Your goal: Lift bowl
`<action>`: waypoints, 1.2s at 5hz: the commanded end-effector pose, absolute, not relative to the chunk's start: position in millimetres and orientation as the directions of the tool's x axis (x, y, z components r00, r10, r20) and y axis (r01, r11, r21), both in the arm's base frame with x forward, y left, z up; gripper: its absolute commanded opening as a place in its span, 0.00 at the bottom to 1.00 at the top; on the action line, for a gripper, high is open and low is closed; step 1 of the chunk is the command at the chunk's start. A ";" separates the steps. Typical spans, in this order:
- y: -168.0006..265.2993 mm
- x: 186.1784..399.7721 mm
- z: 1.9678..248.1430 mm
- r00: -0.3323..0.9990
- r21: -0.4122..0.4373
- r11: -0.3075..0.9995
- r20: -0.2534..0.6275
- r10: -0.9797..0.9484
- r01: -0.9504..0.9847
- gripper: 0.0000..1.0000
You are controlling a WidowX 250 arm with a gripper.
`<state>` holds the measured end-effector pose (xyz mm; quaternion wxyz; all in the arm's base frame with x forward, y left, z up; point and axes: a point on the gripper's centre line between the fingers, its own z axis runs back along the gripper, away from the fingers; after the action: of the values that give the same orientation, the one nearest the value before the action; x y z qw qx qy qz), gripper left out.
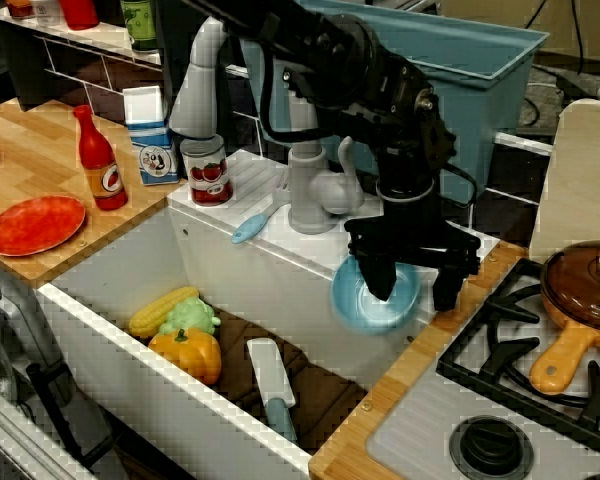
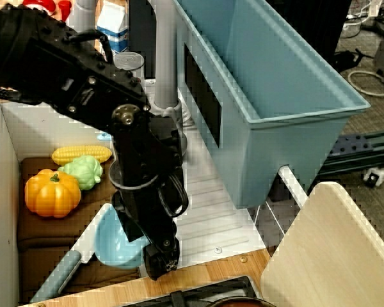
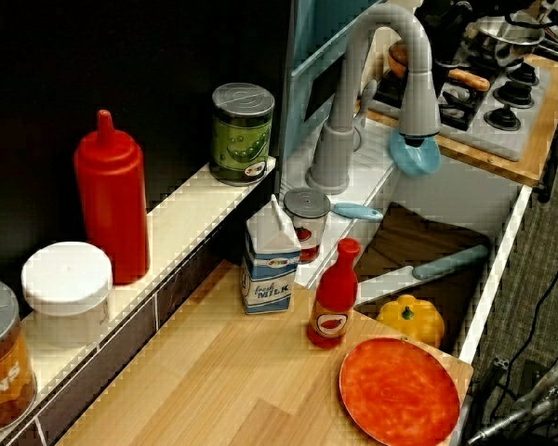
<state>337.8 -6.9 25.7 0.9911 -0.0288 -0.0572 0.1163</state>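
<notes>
My gripper (image 1: 412, 283) is clamped on the bowl (image 1: 372, 298), one finger inside, one outside the rim. The bowl hangs tilted in the air over the sink's (image 1: 130, 345) right end, just beside the stove (image 1: 500, 400). Judgement: the lift looks done or nearly so; only holding it clear remains. Well left of the sink, the carton (image 3: 270, 260) reads "fresh MILK". One can label reads "BEANS", partly cut off.

bowl (image 1: 375, 295) above sink (image 1: 130, 335) corner | pumpkin (image 1: 187, 353), corn (image 1: 163, 311) in sink
</notes>
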 end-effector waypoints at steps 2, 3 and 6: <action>-2.1 336.9 50.2 0.940 -0.110 0.955 0.179 0.292 -0.275 0.00; -0.3 335.5 53.2 0.936 -0.114 0.953 0.186 0.298 -0.280 0.00; 2.4 329.4 55.6 0.916 -0.095 0.938 0.204 0.345 -0.333 0.00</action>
<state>325.7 0.0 36.3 0.9806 -0.0275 -0.0787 0.1773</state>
